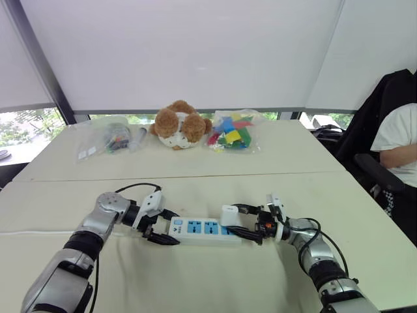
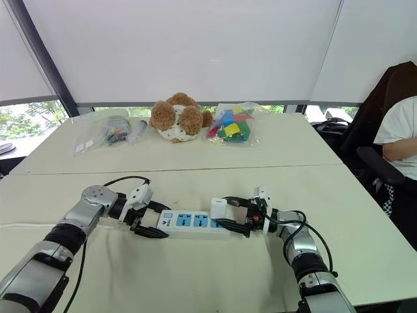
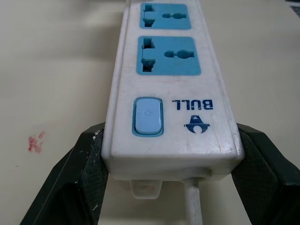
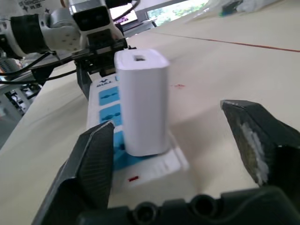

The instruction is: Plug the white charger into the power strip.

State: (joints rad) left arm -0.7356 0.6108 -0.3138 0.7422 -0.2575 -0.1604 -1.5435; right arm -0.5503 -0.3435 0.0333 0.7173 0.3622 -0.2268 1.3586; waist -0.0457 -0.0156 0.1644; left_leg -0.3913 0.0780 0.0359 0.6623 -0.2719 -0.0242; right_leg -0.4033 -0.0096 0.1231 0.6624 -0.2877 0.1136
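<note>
Two pincers flanked the power strip [image 1: 202,229] on the desk [image 1: 195,173] in the head view. The left pincer [image 1: 161,233] pinched its switch end, likely to steady it. Left wrist: smooth white casing, blue socket faces. Right wrist: the right pincer [image 4: 166,117] stood spread around the white charger [image 4: 140,98], a glossy rounded block upright on the end socket (seemingly seated).
</note>
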